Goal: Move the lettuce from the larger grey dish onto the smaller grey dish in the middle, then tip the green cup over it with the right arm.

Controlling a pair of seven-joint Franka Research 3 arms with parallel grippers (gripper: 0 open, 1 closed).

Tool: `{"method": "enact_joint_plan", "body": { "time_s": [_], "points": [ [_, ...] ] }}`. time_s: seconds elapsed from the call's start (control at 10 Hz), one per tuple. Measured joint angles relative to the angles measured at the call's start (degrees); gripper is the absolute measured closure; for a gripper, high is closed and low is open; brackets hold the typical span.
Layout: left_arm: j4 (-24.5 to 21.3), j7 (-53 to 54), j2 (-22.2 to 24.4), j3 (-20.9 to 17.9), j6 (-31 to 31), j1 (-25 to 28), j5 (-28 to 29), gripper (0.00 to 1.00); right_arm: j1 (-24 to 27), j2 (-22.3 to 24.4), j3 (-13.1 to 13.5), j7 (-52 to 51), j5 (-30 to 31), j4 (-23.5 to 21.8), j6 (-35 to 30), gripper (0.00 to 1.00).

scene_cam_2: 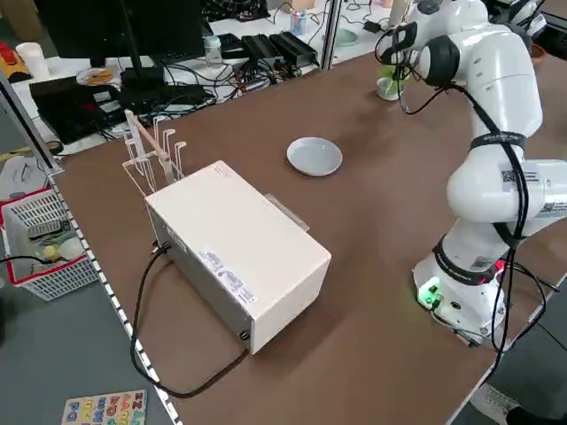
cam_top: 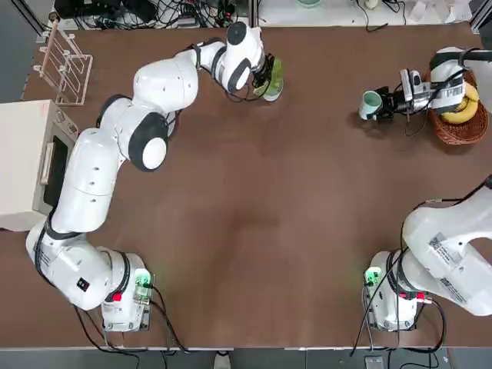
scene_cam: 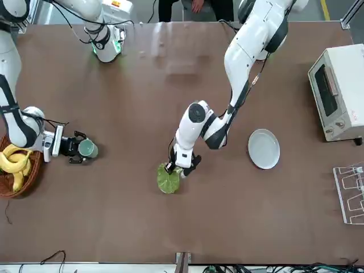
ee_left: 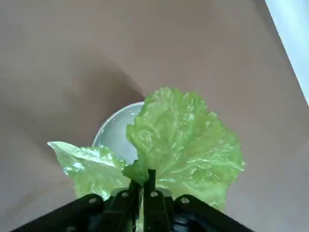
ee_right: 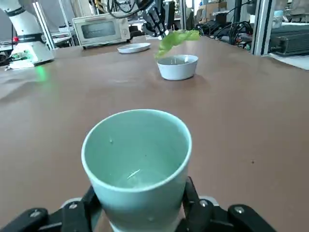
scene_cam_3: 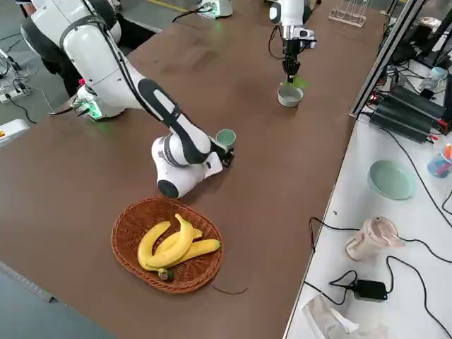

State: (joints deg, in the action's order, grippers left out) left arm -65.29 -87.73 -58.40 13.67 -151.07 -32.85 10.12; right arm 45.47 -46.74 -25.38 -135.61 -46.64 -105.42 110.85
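Lettuce (ee_left: 186, 145) light green; cup (ee_right: 137, 164) pale mint; tabletop (cam_top: 254, 223) plain brown; bananas (scene_cam_3: 173, 244) yellow.

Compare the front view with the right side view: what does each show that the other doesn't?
Only front view: the flat pale grey plate and the white toaster oven.

Only right side view: the mint dish and pink pitcher on the white side table; the small bowl, which I can't make out in the front view.

Both: left gripper at the lettuce, right gripper at the mint-green cup, bananas, wire rack.
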Motion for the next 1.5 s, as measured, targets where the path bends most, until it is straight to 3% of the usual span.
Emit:
{"method": "enact_joint_plan", "body": {
  "time_s": [0.3,0.5,0.7,0.9,1.1,1.2,1.5],
  "points": [
    [0.03,0.06,-0.01,-0.87,-0.02,-0.03,0.0,0.95,-1.36,1.48,-1.42,5.13,-0.33,1.1,3.11,0.31],
    [0.09,0.18,-0.02,-1.26,-1.06,-0.05,0.0,0.87,-1.49,3.2,-1.99,7.67,-0.29,1.36,4.62,0.31],
    [0.12,0.22,-0.02,-1.53,-1.78,-0.05,0.0,0.57,-2.25,4.36,-2.82,9.24,-0.24,1.33,7.15,0.31],
    [0.38,0.19,-0.02,-1.64,-1.91,-0.03,0.0,0.45,-4.49,5.72,-3.21,11.87,-0.24,1.31,11.24,0.31],
    [1.76,0.02,0.87,-1.78,-0.64,0.39,-0.01,0.16,-8.23,7.73,-3.41,16.93,-0.24,1.3,15.95,0.31],
    [2.35,-0.12,2.83,-1.73,3.18,1.21,-0.73,0.01,-10.43,8.7,-3.49,20.01,-0.24,1.29,18.31,0.31],
    [2.5,2.36,13.59,-0.28,23.99,7.0,-2.28,0.0,-16.85,10.02,-3.85,26.9,-1.83,1.27,24.63,0.31]
  ]
}}
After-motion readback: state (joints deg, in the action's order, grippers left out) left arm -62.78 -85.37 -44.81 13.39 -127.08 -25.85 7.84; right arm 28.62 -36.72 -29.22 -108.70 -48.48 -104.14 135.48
